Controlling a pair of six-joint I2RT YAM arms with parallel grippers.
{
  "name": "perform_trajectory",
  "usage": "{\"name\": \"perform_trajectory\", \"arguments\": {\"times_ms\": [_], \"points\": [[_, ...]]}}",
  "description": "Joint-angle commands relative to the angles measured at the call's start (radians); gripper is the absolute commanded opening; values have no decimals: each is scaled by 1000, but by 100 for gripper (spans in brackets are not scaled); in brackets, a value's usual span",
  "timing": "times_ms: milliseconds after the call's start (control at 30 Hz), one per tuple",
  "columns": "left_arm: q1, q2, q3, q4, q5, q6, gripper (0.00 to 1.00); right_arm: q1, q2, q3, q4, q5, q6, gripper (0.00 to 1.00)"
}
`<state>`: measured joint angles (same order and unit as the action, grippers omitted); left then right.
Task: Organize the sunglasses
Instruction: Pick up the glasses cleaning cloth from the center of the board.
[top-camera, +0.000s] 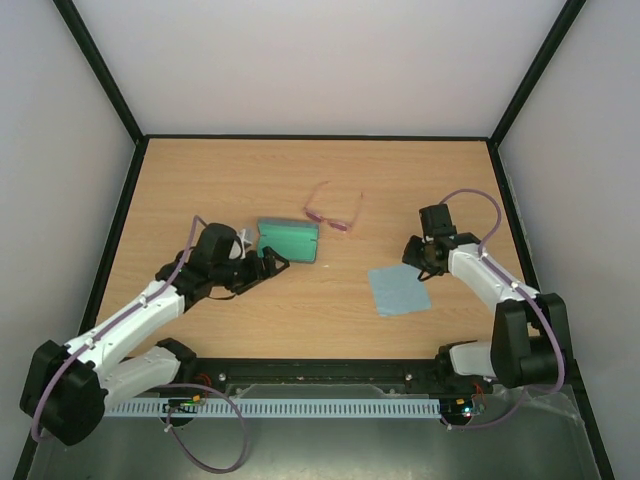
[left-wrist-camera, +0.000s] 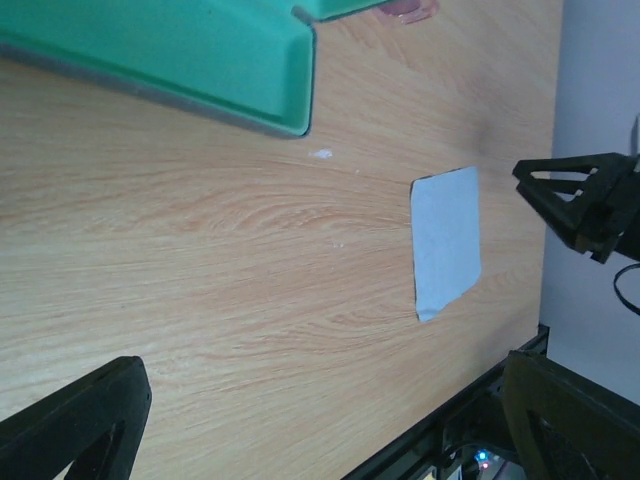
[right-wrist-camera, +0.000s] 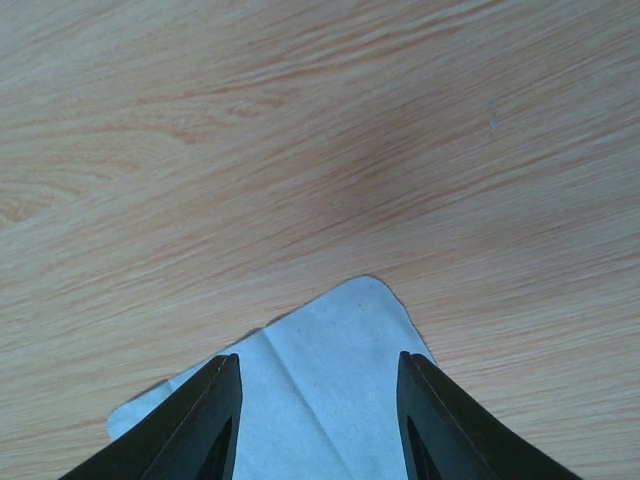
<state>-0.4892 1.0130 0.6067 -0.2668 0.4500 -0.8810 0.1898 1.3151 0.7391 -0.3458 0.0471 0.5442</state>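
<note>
We take this for a robotics lab test cell, not a home. Our wooden bench (top-camera: 250, 310) sits boxed in by plain white panels (top-camera: 300, 60) on black frame struts (top-camera: 100, 70). The left arm (top-camera: 130, 320) and right arm (top-camera: 490, 280) are bolted to a black rail (top-camera: 320, 375) at its near edge, beside a slotted white cable duct (top-camera: 320, 408) and looping purple cables (top-camera: 470, 191).

We look down on the whole table (top-camera: 200, 190) from high behind its near edge. Our left wrist view sits low, turned sideways, facing the right gripper (left-wrist-camera: 575, 205). Our right wrist view looks down from close. All three share the light-blue cloth (top-camera: 398, 290).
</note>
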Motion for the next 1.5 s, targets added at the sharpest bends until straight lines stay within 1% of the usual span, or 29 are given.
{"name": "perform_trajectory", "arguments": {"times_ms": [0,133,267,433,600,833,1033,1200,1300,1333,1467], "points": [[-46,-35,-14,33,-69,-44,99,-3,8,-9,16,25,-19,41],[-54,-56,-29,28,-59,-27,99,-3,32,-32,41,41,-12,39],[-54,-66,-44,24,-43,3,99,-3,45,-31,35,61,-10,33],[-54,-54,-79,81,-10,1,99,-3,65,-29,34,84,-10,33],[-58,-27,-90,130,8,-2,99,-3,124,-10,43,82,-14,33],[-63,-44,-91,116,16,12,99,-3,179,9,51,89,-12,32],[-62,-75,-117,121,23,5,99,0,201,13,54,89,-10,23],[-62,-85,-135,126,28,2,99,4,223,-2,69,92,-9,21],[-63,-93,-135,121,30,3,99,9,234,-5,73,94,-9,15],[-63,-96,-134,119,31,4,99,16,237,-1,70,96,-11,12],[-63,-116,-131,102,30,4,99,75,198,22,39,131,-4,3]]}}
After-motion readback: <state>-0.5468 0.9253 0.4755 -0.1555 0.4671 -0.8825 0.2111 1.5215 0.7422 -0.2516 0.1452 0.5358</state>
